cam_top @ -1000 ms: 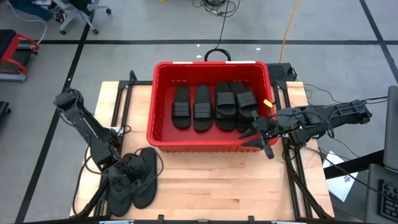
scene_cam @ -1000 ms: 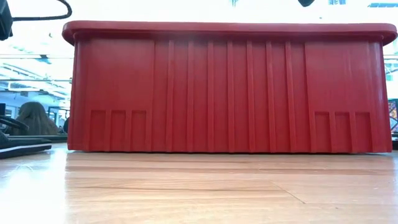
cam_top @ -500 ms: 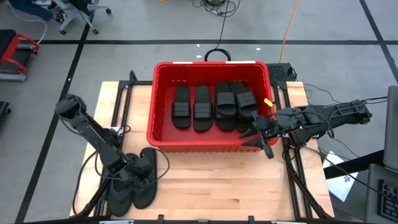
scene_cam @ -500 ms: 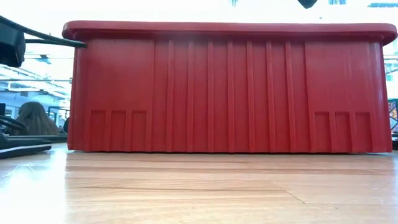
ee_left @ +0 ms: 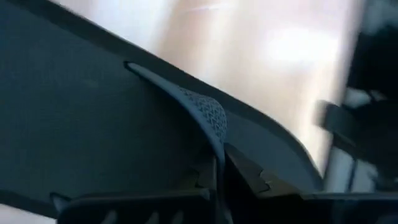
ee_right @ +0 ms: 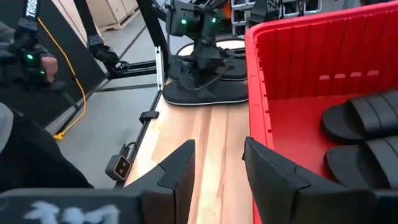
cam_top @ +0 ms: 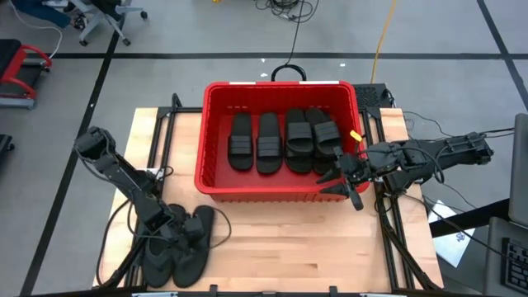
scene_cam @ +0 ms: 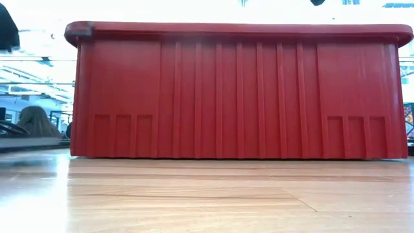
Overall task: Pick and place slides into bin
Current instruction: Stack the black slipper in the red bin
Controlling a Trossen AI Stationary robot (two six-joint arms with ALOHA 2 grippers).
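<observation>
The red bin (cam_top: 280, 191) stands at the table's far middle with several black slides (cam_top: 285, 140) lying side by side on its floor. A dark grey flip-flop pair (cam_top: 186, 247) lies at the near left corner, also seen in the right wrist view as flip-flops (ee_right: 205, 92) flat on the wood. My left gripper (cam_top: 173, 233) is down on the pair and shut on one flip-flop's strap. My right gripper (cam_top: 342, 183) hovers open above the bin's near right corner, holding nothing; its fingers (ee_right: 180, 165) frame the bin's wall. My left gripper (ee_left: 219, 180) pinches the flip-flop's thin textured thong strap (ee_left: 208, 115) between its two fingers. The fingers come slanting down from above. The strap stands up from the dark sole (ee_left: 93, 124), which spreads beneath the fingers; whether the sole is off the table I cannot tell.
Bare wood (cam_top: 297, 247) lies between the bin and the near edge. Black frame rails (cam_top: 388, 223) run along the table's right side. A person (ee_right: 25, 74) sits beyond the table's left side, and a head (scene_cam: 35, 120) shows behind the table in the low view.
My left gripper has sunk onto the flip-flop pair, rolled a little, and shut on a strap. The pair has shifted slightly toward the table's right. My right gripper has kept still.
</observation>
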